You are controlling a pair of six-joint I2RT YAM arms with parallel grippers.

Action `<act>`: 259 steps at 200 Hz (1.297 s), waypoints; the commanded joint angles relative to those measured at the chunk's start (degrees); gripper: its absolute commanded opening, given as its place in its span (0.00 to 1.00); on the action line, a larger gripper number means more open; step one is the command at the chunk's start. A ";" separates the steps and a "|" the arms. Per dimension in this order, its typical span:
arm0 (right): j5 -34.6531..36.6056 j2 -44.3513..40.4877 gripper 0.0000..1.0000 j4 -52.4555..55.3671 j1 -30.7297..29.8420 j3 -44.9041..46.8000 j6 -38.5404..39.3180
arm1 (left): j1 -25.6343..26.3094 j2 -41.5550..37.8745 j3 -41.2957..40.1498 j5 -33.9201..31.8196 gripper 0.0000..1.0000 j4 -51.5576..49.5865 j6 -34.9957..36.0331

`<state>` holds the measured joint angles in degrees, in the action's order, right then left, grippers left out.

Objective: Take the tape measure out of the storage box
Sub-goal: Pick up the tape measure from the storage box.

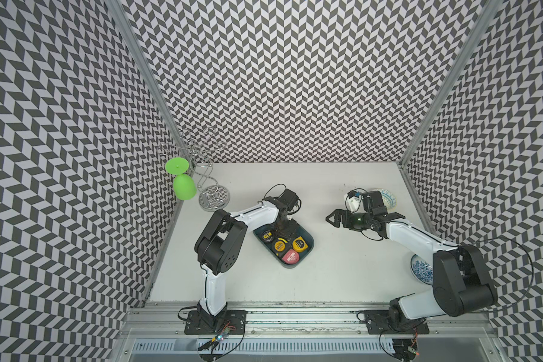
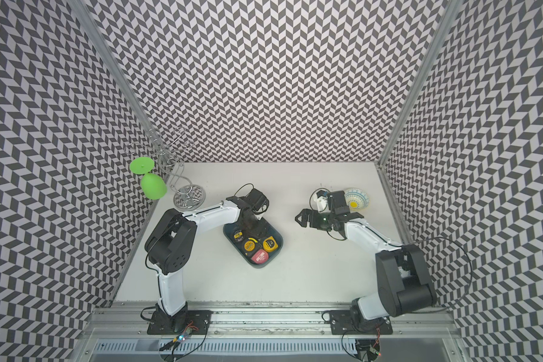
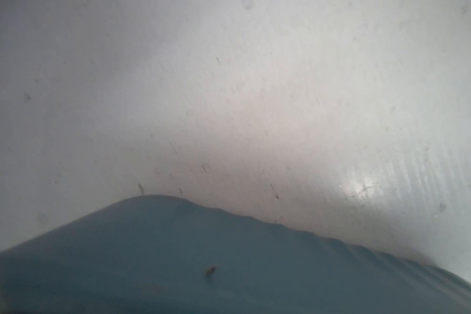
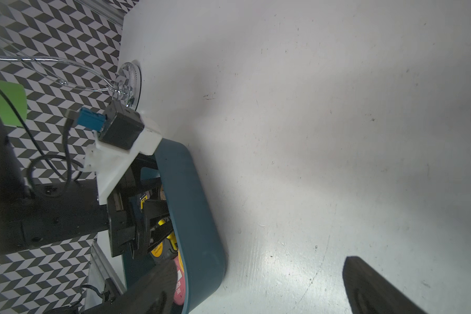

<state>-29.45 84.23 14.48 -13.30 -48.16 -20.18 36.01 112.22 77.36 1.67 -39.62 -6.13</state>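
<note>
The teal storage box (image 1: 308, 247) (image 2: 278, 247) lies left of the table's middle. It holds several tape measures: a small black one (image 1: 266, 235), a yellow-and-black one (image 1: 279, 245), a yellow one (image 1: 299, 243) and a pink one (image 1: 290, 257). My left gripper (image 1: 284, 232) (image 2: 254, 230) reaches down into the box's back half. The right wrist view shows its fingers (image 4: 158, 214) low among the tape measures, hiding whether they grip one. The left wrist view shows only the white tabletop and the blurred box wall (image 3: 174, 258). My right gripper (image 1: 331, 217) (image 4: 259, 266) hovers open to the right of the box, holding nothing.
A wire glass rack (image 1: 212, 196) with a green glass (image 1: 184, 186) hanging from it stands at the back left corner. A patterned bowl (image 1: 389, 200) sits at the back right behind my right wrist. A blue-and-white bowl (image 1: 420, 269) lies partly under my right arm.
</note>
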 commanded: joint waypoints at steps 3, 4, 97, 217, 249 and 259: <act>-0.51 -0.51 1.00 -2.35 0.33 -0.27 -0.43 | 0.29 -0.11 1.82 -0.09 0.38 -0.26 -0.41; -0.56 -0.49 1.00 -2.35 0.35 -0.27 -0.40 | 0.29 -0.23 1.87 -0.09 0.37 -0.27 -0.43; -3.23 -1.14 1.00 -2.60 0.27 -0.29 -0.68 | 0.33 -10.36 5.94 0.85 0.17 -4.90 -3.86; -4.60 -9.78 1.00 -9.12 -3.91 3.94 -4.34 | 0.03 -22.70 7.80 8.73 0.00 -0.33 -16.89; -3.60 -12.60 1.00 -11.91 -7.04 5.77 -6.04 | 0.11 -25.21 8.68 10.49 0.00 0.99 -21.20; -3.17 -13.39 1.00 -12.56 -8.01 6.14 -6.55 | 0.09 -25.84 9.01 10.80 0.00 1.20 -22.04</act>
<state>-33.19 73.34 7.03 -19.20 -42.94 -24.88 35.99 89.03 83.92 9.96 -42.22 -23.92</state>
